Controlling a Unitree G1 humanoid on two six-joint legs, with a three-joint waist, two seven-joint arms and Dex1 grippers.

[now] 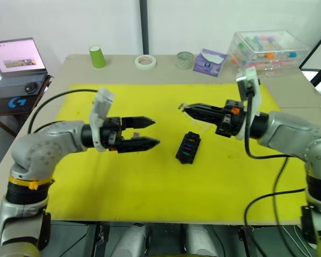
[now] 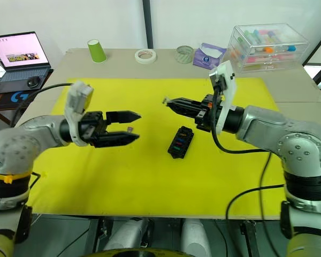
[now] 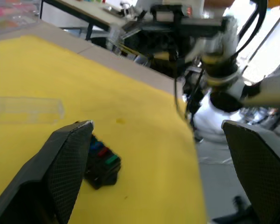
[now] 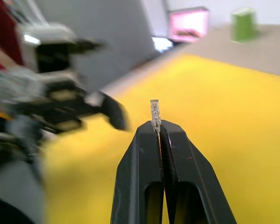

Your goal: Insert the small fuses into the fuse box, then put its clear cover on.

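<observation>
The black fuse box lies in the middle of the yellow mat, with several coloured small fuses seated in its slots. My right gripper hovers above and just behind the box. It is shut on a tiny clear-grey fuse that sticks out from its tips. To the left of the box, my left gripper is held above the mat, open, with nothing between its fingers. The clear cover lies flat on the mat beyond the box.
Along the back of the table stand a green cup, a tape roll, a small glass, a purple packet and a large clear storage box. A laptop sits on a side table at the left.
</observation>
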